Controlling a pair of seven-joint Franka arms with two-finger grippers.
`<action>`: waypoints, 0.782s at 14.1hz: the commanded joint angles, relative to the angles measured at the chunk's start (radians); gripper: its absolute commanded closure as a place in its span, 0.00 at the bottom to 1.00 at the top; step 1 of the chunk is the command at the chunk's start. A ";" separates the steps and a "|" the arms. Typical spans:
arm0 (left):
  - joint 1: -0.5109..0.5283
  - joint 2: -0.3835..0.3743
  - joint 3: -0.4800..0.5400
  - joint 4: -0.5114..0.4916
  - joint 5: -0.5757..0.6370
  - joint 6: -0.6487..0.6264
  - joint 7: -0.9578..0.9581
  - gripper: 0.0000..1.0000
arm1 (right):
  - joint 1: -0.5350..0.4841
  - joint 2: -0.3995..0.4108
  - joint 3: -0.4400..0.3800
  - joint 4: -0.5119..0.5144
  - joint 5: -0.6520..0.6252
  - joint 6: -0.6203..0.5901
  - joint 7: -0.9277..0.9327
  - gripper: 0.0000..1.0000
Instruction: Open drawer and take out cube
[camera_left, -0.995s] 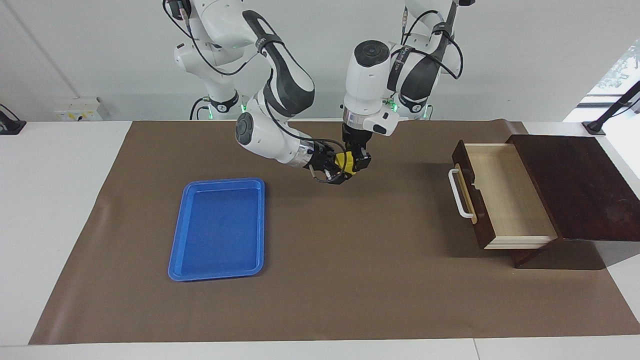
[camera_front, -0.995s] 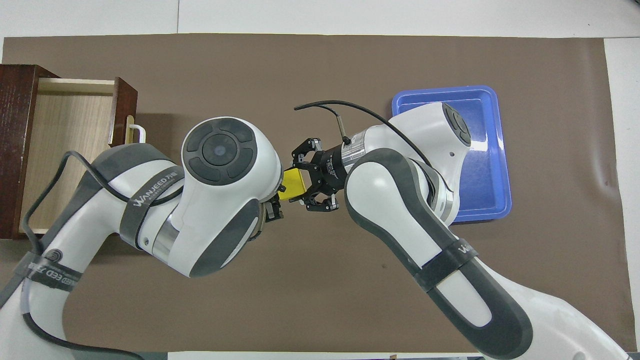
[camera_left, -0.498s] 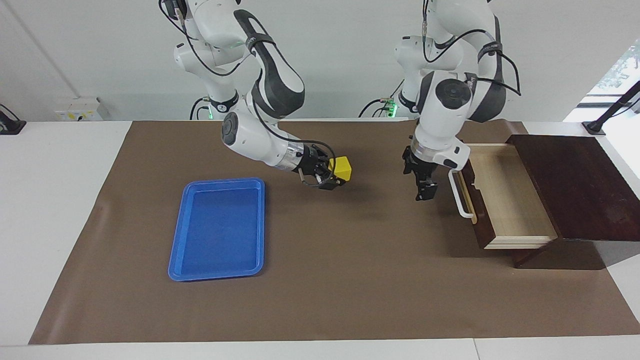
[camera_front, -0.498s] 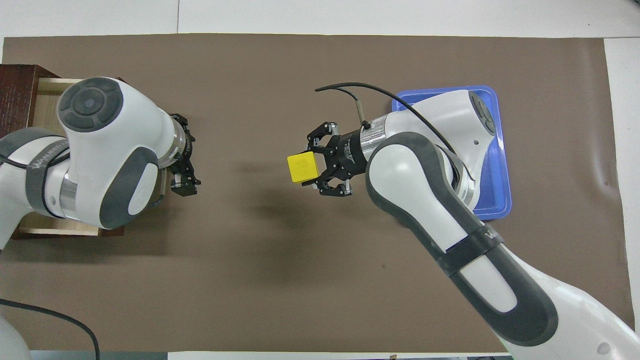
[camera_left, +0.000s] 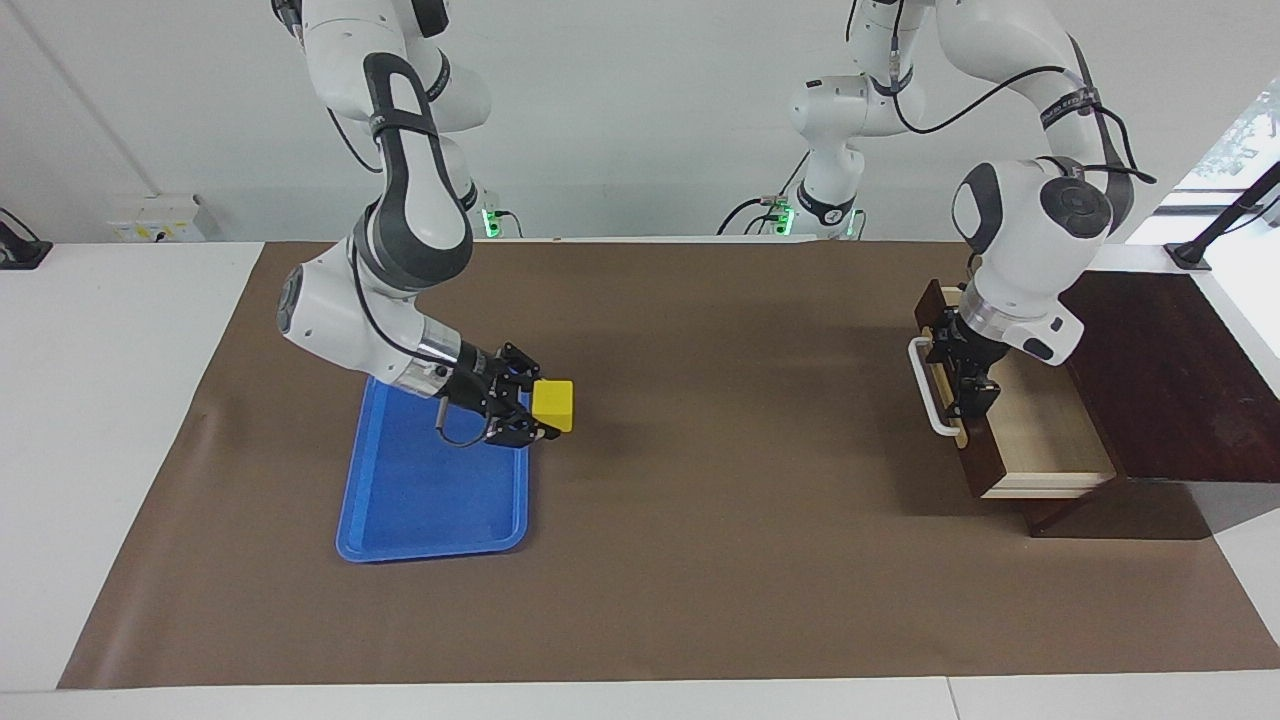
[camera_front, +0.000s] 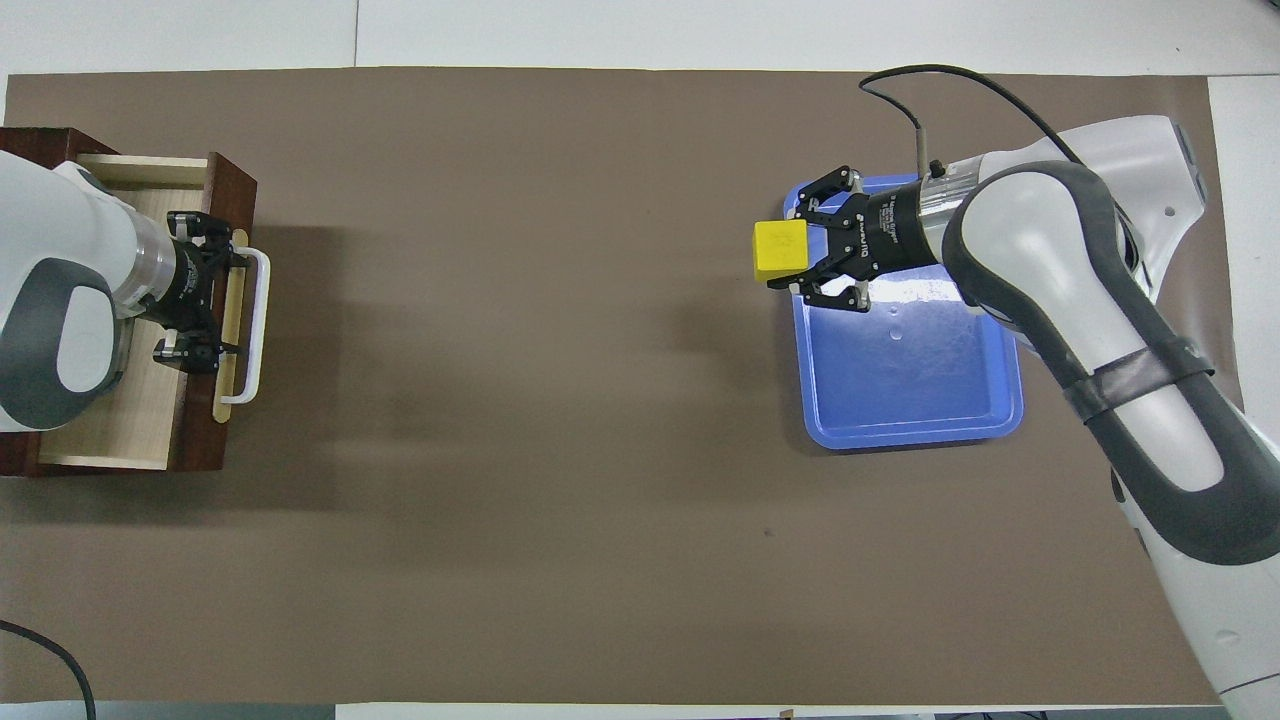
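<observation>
The yellow cube (camera_left: 553, 403) is held in the air by my right gripper (camera_left: 540, 410), shut on it over the blue tray's edge that faces the drawer; the cube also shows in the overhead view (camera_front: 780, 250), as does the right gripper (camera_front: 792, 253). The dark brown drawer (camera_left: 1040, 445) stands partly open at the left arm's end, its pale inside bare where it shows (camera_front: 110, 420). My left gripper (camera_left: 965, 380) is open and empty at the drawer's front panel, beside the white bar handle (camera_left: 925, 385); the left gripper appears there in the overhead view too (camera_front: 205, 305).
The shallow blue tray (camera_left: 430, 495) lies at the right arm's end of the brown mat and holds nothing. The dark cabinet top (camera_left: 1160, 370) covers the drawer's back part. The left arm's wrist hangs over the drawer's inside.
My right gripper has carried the cube from the table's middle to the blue tray's edge. My left gripper has let go of the cube and swung to the drawer front, which now sits slightly further in.
</observation>
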 joint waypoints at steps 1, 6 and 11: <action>0.066 -0.022 -0.009 -0.030 0.058 0.023 0.071 0.00 | -0.053 0.030 0.006 0.015 -0.069 -0.005 -0.020 1.00; 0.172 -0.025 -0.009 -0.037 0.060 0.038 0.258 0.00 | -0.165 0.056 0.003 -0.081 -0.075 0.002 -0.258 1.00; 0.219 -0.020 -0.009 -0.018 0.060 0.019 0.360 0.00 | -0.191 0.061 0.003 -0.158 -0.072 0.053 -0.350 1.00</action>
